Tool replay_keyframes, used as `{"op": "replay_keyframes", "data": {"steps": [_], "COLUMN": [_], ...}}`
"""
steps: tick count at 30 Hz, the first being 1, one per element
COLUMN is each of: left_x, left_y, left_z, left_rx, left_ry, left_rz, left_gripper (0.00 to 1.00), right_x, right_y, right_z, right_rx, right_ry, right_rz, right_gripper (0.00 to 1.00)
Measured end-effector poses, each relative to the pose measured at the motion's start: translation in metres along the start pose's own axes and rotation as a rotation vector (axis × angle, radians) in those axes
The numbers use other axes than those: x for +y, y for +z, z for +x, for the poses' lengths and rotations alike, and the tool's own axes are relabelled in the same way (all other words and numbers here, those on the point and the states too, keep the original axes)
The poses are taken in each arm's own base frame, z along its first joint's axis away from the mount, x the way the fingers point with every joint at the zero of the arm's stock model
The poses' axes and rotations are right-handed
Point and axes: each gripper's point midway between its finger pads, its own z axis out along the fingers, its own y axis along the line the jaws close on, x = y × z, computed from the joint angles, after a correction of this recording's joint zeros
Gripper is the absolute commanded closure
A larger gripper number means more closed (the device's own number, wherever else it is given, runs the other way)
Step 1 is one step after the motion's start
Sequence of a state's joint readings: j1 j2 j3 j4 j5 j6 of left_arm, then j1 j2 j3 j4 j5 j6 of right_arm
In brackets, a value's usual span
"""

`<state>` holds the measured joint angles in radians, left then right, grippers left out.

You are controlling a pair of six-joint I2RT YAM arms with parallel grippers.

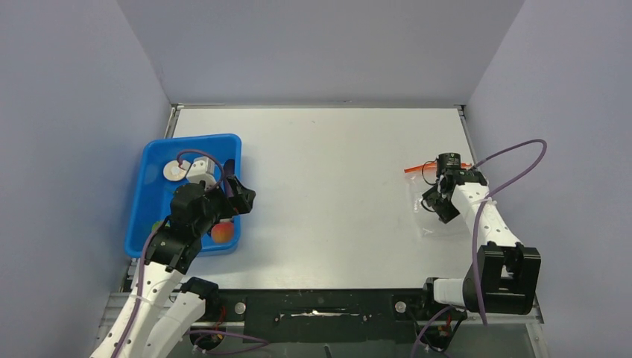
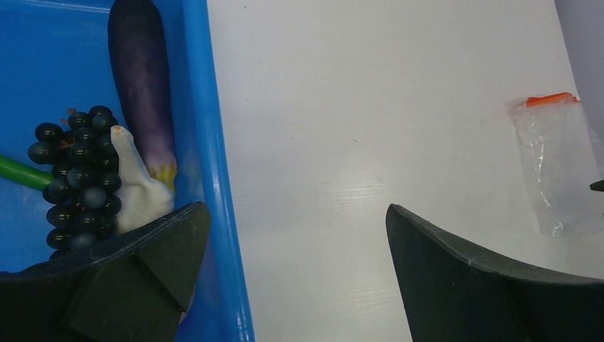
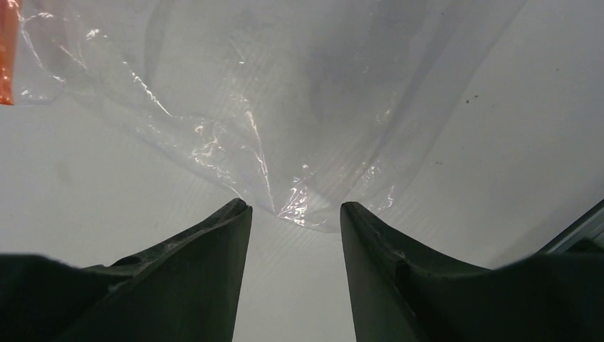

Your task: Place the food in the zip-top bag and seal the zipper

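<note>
The food lies in a blue tray [image 1: 192, 139]: a dark grape bunch [image 2: 78, 174], a green pod [image 2: 21, 172], an orange-red fruit [image 1: 222, 233] and a pale disc [image 1: 174, 171]. My left gripper [image 1: 237, 195] hovers open over the tray's right rim [image 2: 214, 142], one finger on each side and nothing between them. The clear zip-top bag [image 1: 428, 224] lies flat at the right, its red zipper [image 1: 417, 169] at the far end. My right gripper [image 3: 295, 208] is low at the bag's near edge [image 3: 285, 92], its jaws partly apart, with the plastic corner just at the tips.
A long purple eggplant [image 2: 142, 78] and a white lumpy piece [image 2: 139, 189] also lie in the tray. Grey walls enclose the table on the left, back and right. The right arm's purple cable [image 1: 514, 160] loops above the bag.
</note>
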<state>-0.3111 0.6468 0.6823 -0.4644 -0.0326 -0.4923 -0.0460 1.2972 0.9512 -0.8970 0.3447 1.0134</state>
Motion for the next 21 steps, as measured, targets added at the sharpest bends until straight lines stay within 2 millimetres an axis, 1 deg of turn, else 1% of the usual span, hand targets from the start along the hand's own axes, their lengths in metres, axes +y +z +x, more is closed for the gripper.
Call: {"op": "replay_keyframes", "data": {"steps": [4, 6, 9, 16, 21], "left_x": [-0.003, -0.004, -0.006, -0.011, -0.013], "left_y": [0.0, -0.001, -0.002, -0.007, -0.008], "left_z": [-0.003, -0.003, -0.004, -0.01, -0.012], "left_rx": [-0.011, -0.012, -0.016, -0.045, -0.052], "left_ry": [0.006, 0.007, 0.008, 0.016, 0.025], "left_rz": [0.017, 0.021, 0.03, 0.058, 0.071], "left_gripper": [0.04, 0.04, 0.04, 0.04, 0.04], "right_x": [-0.009, -0.01, -0.007, -0.002, -0.002], "right_y": [0.015, 0.019, 0.026, 0.046, 0.063], "right_z": [0.01, 0.014, 0.015, 0.027, 0.037], "right_rx": [0.037, 0.049, 0.054, 0.093, 0.126], "right_ry": [0.036, 0.045, 0.06, 0.06, 0.04], "right_rz": [0.016, 0.016, 0.011, 0.016, 0.041], "right_gripper": [0.45, 0.41, 0.39, 0.39, 0.42]}}
